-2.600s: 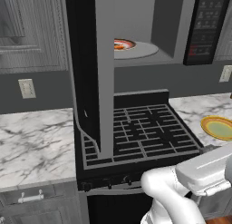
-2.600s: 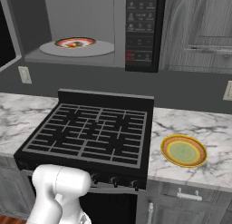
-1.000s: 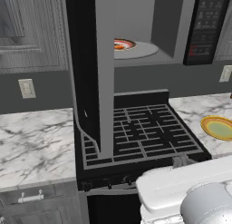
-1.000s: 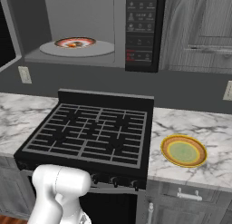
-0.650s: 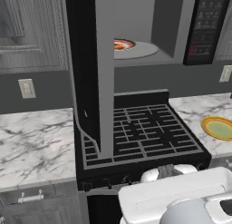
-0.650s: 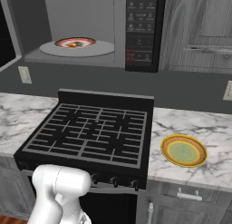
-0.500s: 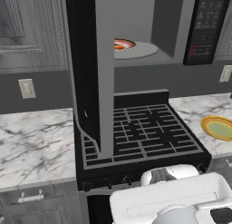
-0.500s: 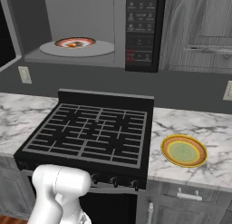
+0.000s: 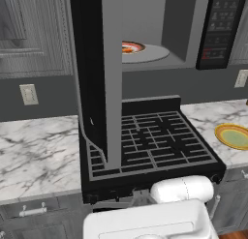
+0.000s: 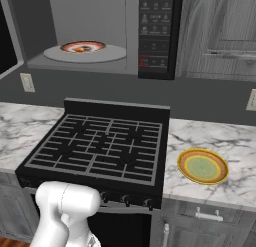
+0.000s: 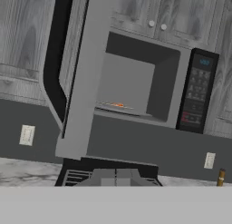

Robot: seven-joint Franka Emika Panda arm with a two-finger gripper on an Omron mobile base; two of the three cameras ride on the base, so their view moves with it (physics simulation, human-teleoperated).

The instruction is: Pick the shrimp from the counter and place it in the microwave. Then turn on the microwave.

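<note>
Marble tabletop [image 9: 38,146] runs at left; above the stove [image 9: 150,146], the microwave [image 9: 160,35] door [image 9: 99,78] hangs open at centre, leaving the keypad [image 10: 157,33] clear. Inside, the shrimp [image 10: 81,48] sits on a plate [image 10: 95,43], upper centre. Jaws are shut, empty. Another plate [image 10: 202,167] lies lower right.

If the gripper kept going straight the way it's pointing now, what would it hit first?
Probably the microwave: the hand view looks into its open cavity, beside the open door. Nothing appears between, though depth is unclear.

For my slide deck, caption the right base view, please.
Open microwave holding the shrimp on its turntable, above the stove.
</note>
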